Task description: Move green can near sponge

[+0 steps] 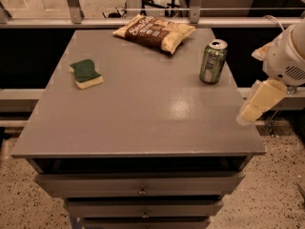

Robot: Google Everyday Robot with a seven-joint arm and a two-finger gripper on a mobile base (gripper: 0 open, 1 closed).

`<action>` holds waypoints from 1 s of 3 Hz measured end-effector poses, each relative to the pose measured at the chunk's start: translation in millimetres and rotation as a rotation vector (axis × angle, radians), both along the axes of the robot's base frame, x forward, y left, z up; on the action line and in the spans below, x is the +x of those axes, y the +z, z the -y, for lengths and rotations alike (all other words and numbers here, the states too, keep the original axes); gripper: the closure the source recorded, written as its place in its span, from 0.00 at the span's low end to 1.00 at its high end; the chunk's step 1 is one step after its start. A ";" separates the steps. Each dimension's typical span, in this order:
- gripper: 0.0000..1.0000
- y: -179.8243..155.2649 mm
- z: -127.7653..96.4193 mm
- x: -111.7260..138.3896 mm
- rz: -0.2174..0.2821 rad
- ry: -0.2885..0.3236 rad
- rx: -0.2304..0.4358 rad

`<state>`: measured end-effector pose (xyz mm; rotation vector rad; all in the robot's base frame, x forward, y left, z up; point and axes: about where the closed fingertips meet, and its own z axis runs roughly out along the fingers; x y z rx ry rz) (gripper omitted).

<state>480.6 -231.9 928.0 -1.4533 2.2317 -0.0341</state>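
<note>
grey table top (143,123): we see a flat, dull grey surface with a soft glare patch right of centre; it carries three things, all in the far half.
grey drawers (140,185): stacked under the top, each with a small knob at the middle.
white arm (288,56): it enters at 3 o'clock, beyond the table's right edge, with a rounded white housing.
pale gripper (252,108): it hangs below that housing and slants down toward 7 o'clock, at about 4 o'clock from the table's centre, with its tip overlapping the right edge in our view. it holds nothing, and we cannot tell whether it is open or closed. it is well apart from the can.
snack bag (153,32): tan and brown, lying flat at 12 o'clock by the far edge.
sponge (86,73): at 10 o'clock, green side up over a yellow base, lying flat.
green can (213,62): upright at 2 o'clock near the right edge, silver top up, well apart from the sponge and just right of the bag.
</note>
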 end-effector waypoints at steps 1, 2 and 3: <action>0.00 -14.1 9.7 33.3 0.050 -0.070 0.079; 0.00 -22.1 17.0 75.1 0.133 -0.133 0.195; 0.00 -26.9 19.1 110.1 0.209 -0.174 0.307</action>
